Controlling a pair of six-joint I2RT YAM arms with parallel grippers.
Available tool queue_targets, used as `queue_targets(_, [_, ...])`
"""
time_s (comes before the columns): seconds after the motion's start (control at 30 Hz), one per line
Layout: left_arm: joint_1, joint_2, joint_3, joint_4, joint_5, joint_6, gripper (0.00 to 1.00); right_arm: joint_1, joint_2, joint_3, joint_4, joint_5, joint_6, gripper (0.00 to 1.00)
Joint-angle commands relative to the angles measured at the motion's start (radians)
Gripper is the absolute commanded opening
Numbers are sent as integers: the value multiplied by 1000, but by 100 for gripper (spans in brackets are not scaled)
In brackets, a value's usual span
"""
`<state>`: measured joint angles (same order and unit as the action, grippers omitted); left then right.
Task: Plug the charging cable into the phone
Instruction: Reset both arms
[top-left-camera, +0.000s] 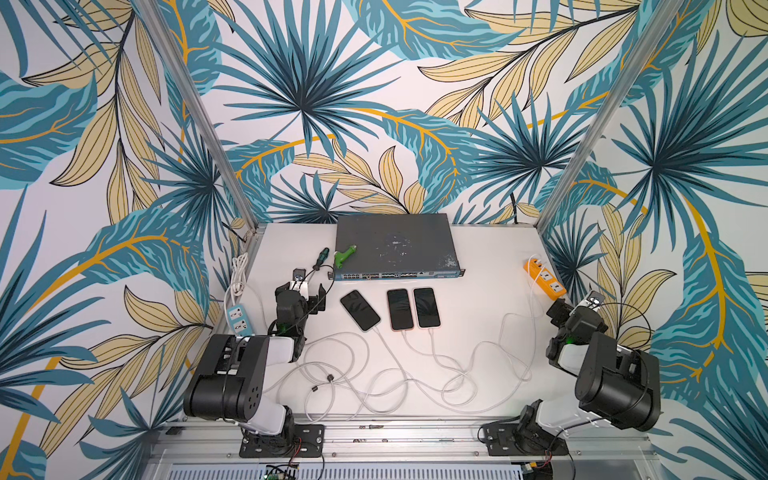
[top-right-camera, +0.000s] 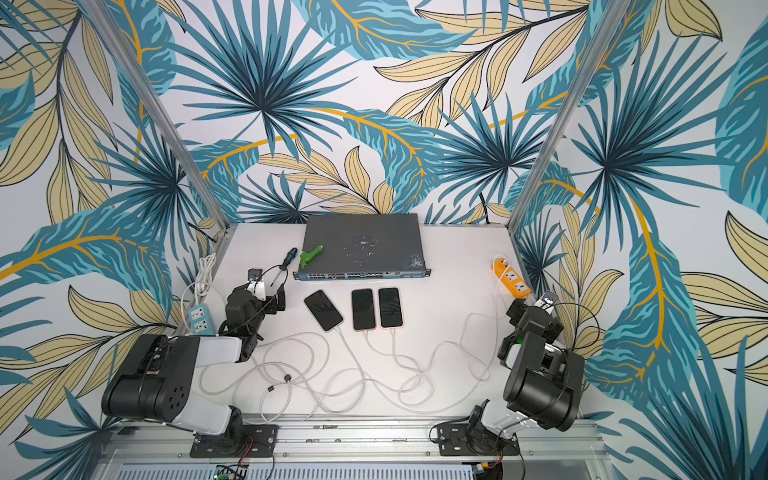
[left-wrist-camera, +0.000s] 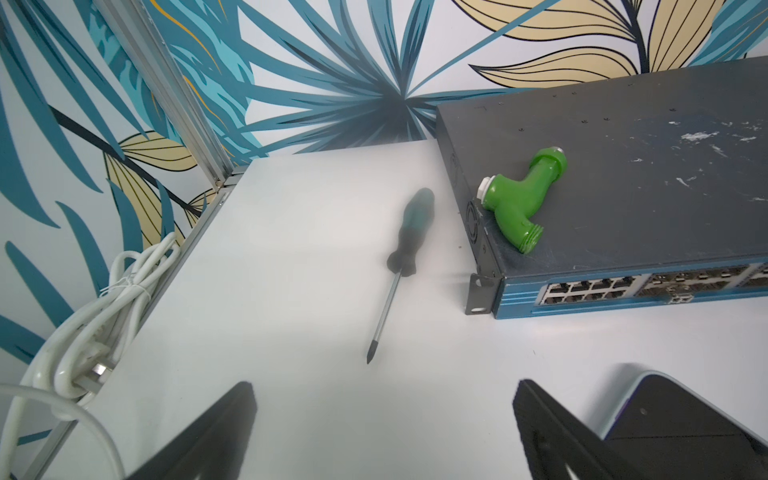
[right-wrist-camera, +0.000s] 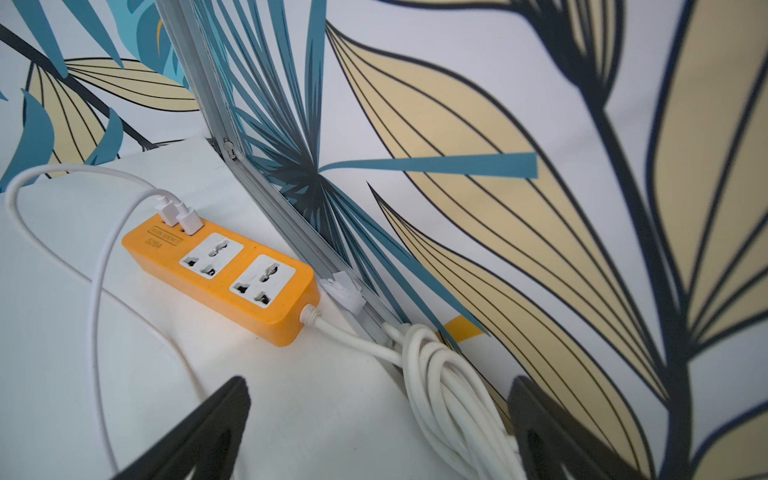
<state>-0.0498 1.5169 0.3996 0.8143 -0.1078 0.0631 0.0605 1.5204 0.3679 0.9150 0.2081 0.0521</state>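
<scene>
Three dark phones lie side by side mid-table in both top views: left (top-left-camera: 360, 310), middle (top-left-camera: 400, 309) and right (top-left-camera: 427, 307). A white charging cable (top-left-camera: 376, 374) meets the near end of each and loops toward the front. My left gripper (top-left-camera: 311, 292) stands open left of the phones, nothing between its fingers (left-wrist-camera: 216, 436); a phone corner (left-wrist-camera: 685, 419) shows beside one. At the right wall my right gripper (top-left-camera: 559, 309) is open and empty, facing the orange power strip (right-wrist-camera: 220, 270), where two white USB plugs (right-wrist-camera: 180, 216) sit.
A grey network switch (top-left-camera: 397, 245) stands at the back with a green pipe fitting (top-left-camera: 345, 254) on it. A screwdriver (top-left-camera: 320, 259) lies beside it. A blue power strip (top-left-camera: 239, 318) is at the left edge. A coiled white cord (right-wrist-camera: 440, 395) lies by the right wall.
</scene>
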Motion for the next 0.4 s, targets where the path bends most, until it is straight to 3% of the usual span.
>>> queue_targets(0.0, [-2,-3,12,-8,10,1,100,-4,-8,2,14,-8,2,100])
queue_targets(0.37, [6,-3,12,-10,28,-1,100,-4,-8,2,15,-8,2,100])
